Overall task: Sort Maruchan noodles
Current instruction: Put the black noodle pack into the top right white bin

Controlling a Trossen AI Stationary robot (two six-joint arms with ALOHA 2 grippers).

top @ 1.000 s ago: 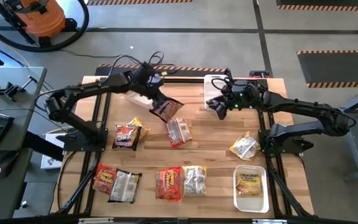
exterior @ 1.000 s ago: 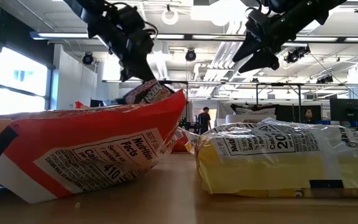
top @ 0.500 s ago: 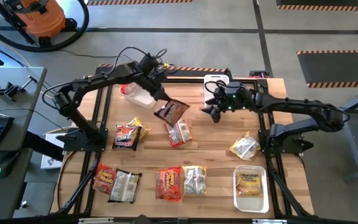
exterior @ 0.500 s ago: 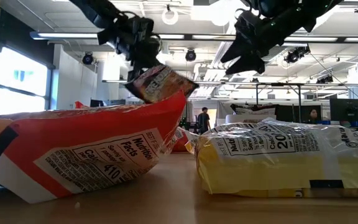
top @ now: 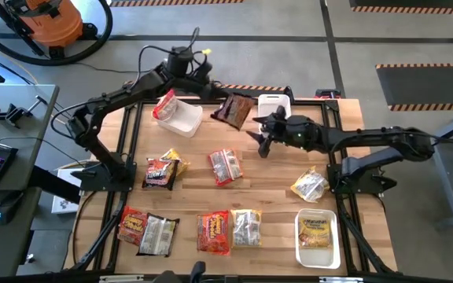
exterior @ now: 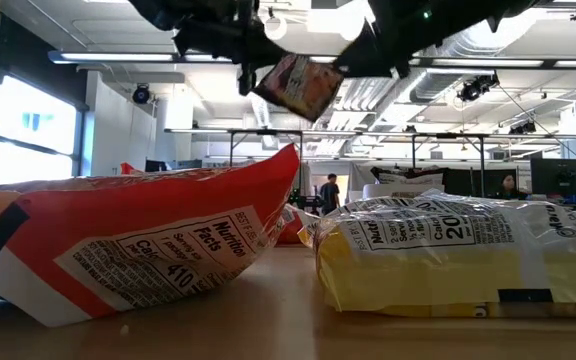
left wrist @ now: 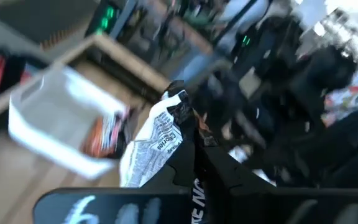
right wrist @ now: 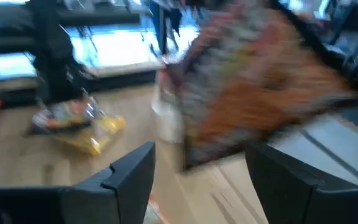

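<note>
L gripper point(top: 209, 93) clamped on dark brown-silver packet point(top: 233, 110), held in air over table's far edge, btwn white bin w/ red packet point(top: 178, 116) and second white bin point(top: 274, 108). R gripper point(top: 258, 141) just beside the held packet, fingers spread wide, nothing in them. Other noodle packets point(top: 225, 167) lie flat across wooden table point(top: 274, 189); yellow one sits in near-right bin point(top: 316, 236).

We see a dark brown-silver packet point(top: 233, 109) aloft, red-orange packets point(top: 213, 233) near, a yellow one point(top: 309, 186) right. Bins point(top: 184, 119) are white, and the table point(top: 274, 177) is pale wood.
</note>
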